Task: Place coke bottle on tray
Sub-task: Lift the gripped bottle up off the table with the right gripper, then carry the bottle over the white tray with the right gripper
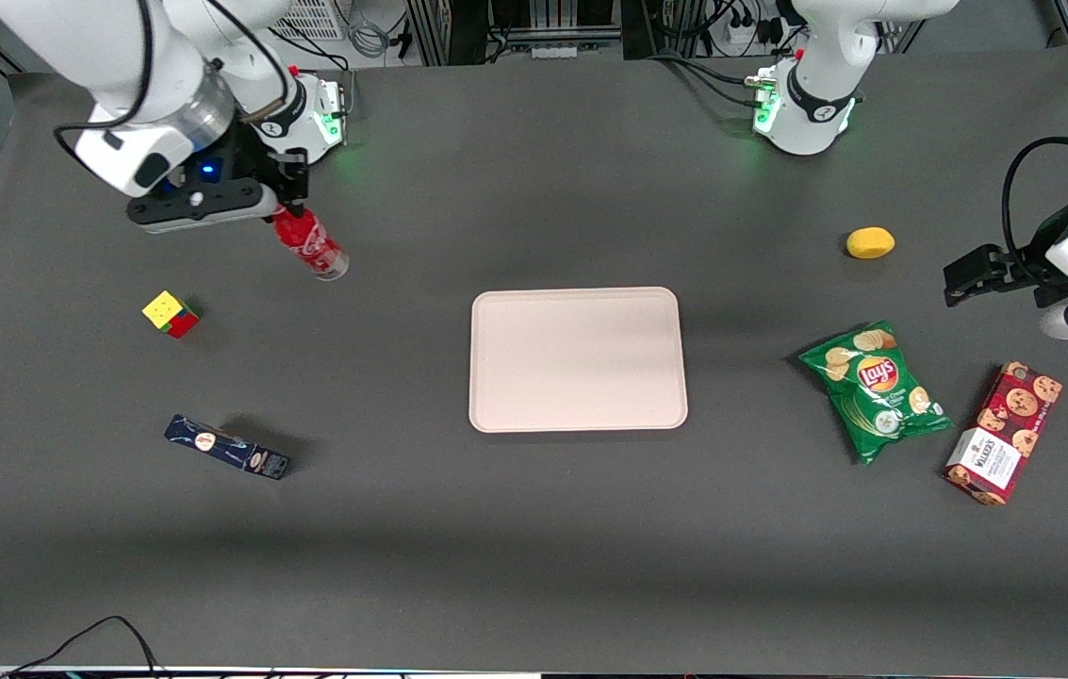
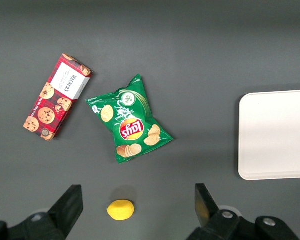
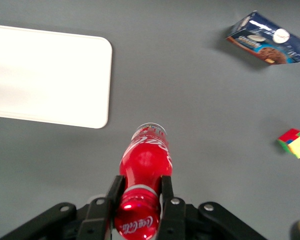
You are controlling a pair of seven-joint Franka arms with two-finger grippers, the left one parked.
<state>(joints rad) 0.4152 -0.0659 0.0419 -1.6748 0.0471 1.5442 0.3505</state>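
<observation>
A dark grey surface (image 1: 534, 528) is seen from above, with a robot arm working at one end. The arm's hand (image 1: 293, 203) sits toward the working arm's end of the surface, farther from the front camera than the other items there. Its two black fingers (image 3: 166, 192) are pinching the neck of a coke bottle (image 1: 310, 243), just below the red cap. The bottle is red with white script on its label and a clear base. It hangs tilted from the hand, with its base pointing down and toward the middle of the surface. From the wrist camera the bottle (image 3: 145, 170) shows lengthwise, cap closest to the camera, with a finger pressed against each side of the neck.

The tray (image 1: 577, 359), pale pinkish-beige with rounded corners and a low rim, lies flat in the middle of the surface with nothing on it. It is well apart from the bottle.

A small multicoloured puzzle cube (image 1: 171, 314) lies near the bottle, closer to the front camera. A dark blue box (image 1: 227, 446) lies closer to the camera again.

Toward the parked arm's end of the surface lie a green bag of crisps (image 1: 876, 390), a red box of cookies (image 1: 1003, 432) beside it, and a small yellow lemon (image 1: 870, 242) farther from the front camera.
</observation>
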